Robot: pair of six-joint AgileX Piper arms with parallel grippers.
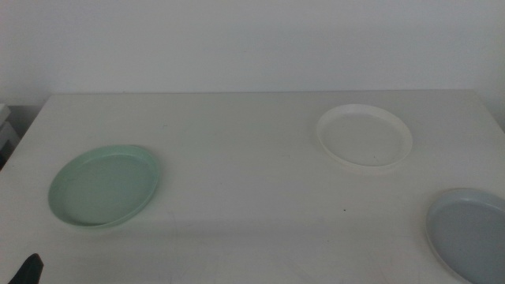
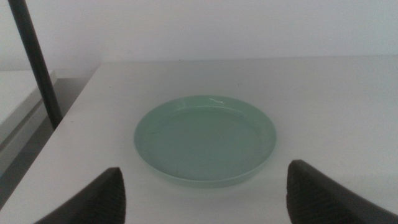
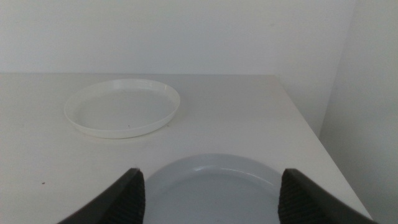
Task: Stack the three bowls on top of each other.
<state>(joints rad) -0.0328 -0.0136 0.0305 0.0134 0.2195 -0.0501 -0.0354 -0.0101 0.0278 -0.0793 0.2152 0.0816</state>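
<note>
1. Three bowls lie well apart on the white counter [image 1: 237, 158], none stacked yet: the mint green bowl [image 1: 105, 186] at the left side of the middle view, the cream-white bowl [image 1: 364, 136] farther back on the right, and the grey-blue bowl [image 1: 469, 234] at the near right corner, partly cut off by the picture's edge.
2. Left claw [image 2: 202, 196] – its two dark jaws stand wide apart with nothing between them. The mint green bowl sits on the counter straight ahead of it, centred on the gap, not touched. In the middle view only a dark tip of this claw shows at the bottom left corner, so the arm looks pulled back and low, facing forward over the counter.
3. Right claw [image 3: 211, 196] – jaws spread wide as well, empty. The grey-blue bowl [image 3: 214, 186] lies just ahead of and below the jaws, with the cream-white bowl [image 3: 122, 106] farther on. This arm is out of the middle view.
4. Each arm is nearer to its own side's bowl: left to the green one, right to the grey-blue one, with the cream-white bowl also on the right arm's side.
5. My judgement is that no grasp has begun; being round, the bowls have no long axis, so a rim pinch from the near edge would suit either arm.
</note>
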